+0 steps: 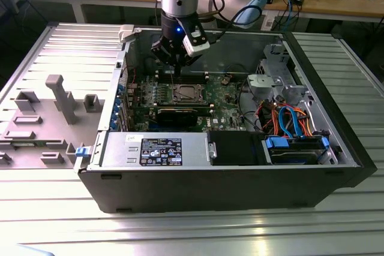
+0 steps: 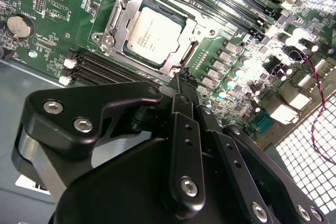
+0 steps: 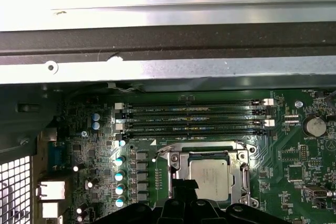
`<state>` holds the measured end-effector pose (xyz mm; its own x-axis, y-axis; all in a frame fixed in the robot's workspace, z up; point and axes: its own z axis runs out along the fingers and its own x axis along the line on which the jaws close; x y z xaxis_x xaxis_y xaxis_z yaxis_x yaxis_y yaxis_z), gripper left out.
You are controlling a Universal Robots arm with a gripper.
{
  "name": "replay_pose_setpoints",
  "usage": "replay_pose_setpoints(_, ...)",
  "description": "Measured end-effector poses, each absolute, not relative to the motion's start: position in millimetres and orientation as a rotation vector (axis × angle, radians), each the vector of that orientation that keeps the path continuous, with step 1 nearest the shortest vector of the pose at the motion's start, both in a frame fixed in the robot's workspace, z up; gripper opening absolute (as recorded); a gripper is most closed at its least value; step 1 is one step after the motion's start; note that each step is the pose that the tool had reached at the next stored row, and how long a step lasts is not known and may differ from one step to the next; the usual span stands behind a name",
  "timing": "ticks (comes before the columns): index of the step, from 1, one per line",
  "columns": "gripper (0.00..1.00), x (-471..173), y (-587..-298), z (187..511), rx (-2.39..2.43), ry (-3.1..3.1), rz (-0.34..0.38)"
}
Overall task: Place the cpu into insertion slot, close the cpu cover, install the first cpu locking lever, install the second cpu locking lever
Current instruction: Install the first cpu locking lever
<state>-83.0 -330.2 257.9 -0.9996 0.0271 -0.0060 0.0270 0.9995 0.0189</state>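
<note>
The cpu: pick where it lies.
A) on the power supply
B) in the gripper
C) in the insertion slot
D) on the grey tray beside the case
C: in both wrist views the cpu lies flat in the insertion slot, not in the gripper.

Case (image 1: 312,64) lies open on top: free drop onto chip (image 1: 183,94), w/ gripper (image 1: 178,58) hanging over its edge. Sideways tight: mem slots (image 3: 194,116) btwn chip & case wall (image 3: 168,72), black card (image 1: 183,114) near on opposite side. Drive cage (image 1: 273,82) & cable bundle (image 1: 288,118) crowd the exterior view's right.
</note>
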Motion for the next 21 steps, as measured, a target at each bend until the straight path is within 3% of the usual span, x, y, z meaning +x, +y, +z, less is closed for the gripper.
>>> replay_pose_setpoints(21, 0.11, -103, -330, 258, -0.088, 3.121, 0.031)
